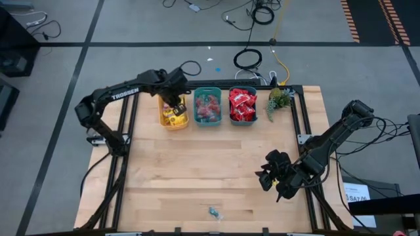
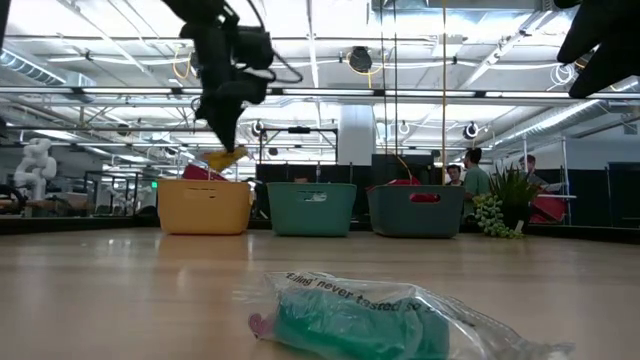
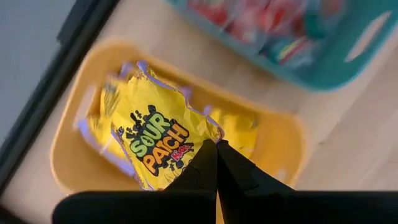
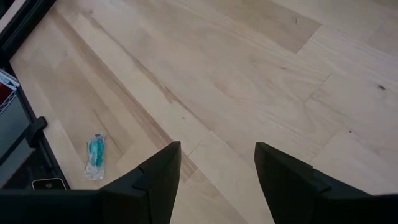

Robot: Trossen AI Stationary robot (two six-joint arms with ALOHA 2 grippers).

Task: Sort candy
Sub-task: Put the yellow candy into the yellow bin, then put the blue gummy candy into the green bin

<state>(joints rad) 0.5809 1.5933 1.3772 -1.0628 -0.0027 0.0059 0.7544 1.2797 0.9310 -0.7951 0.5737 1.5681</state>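
My left gripper (image 1: 176,101) (image 3: 216,148) hangs over the yellow bin (image 1: 172,122) at the table's far side, shut on a yellow Sour Patch packet (image 3: 155,134). More yellow packets lie in that bin. The middle teal bin (image 1: 209,107) holds small pink and teal sweets, and the right teal bin (image 1: 243,105) holds red packets. One teal-wrapped sweet (image 1: 214,212) (image 4: 95,155) (image 2: 360,318) lies flat on the table near its near edge. My right gripper (image 1: 270,176) (image 4: 217,177) hovers open above bare wood at the right, well away from that sweet. My left gripper pinches the yellow packet between its two shut fingers at the packet's edge (image 3: 208,138), coming from above and pointing down. In the low view the packet (image 2: 226,158) hangs below the fingers, just above the yellow bin's rim.
A small green plant (image 1: 278,99) stands right of the bins at the far right corner. Black frame rails (image 1: 298,118) run along the table's sides. Bare wood lies between the bins and the near edge. People stand in the room beyond the table.
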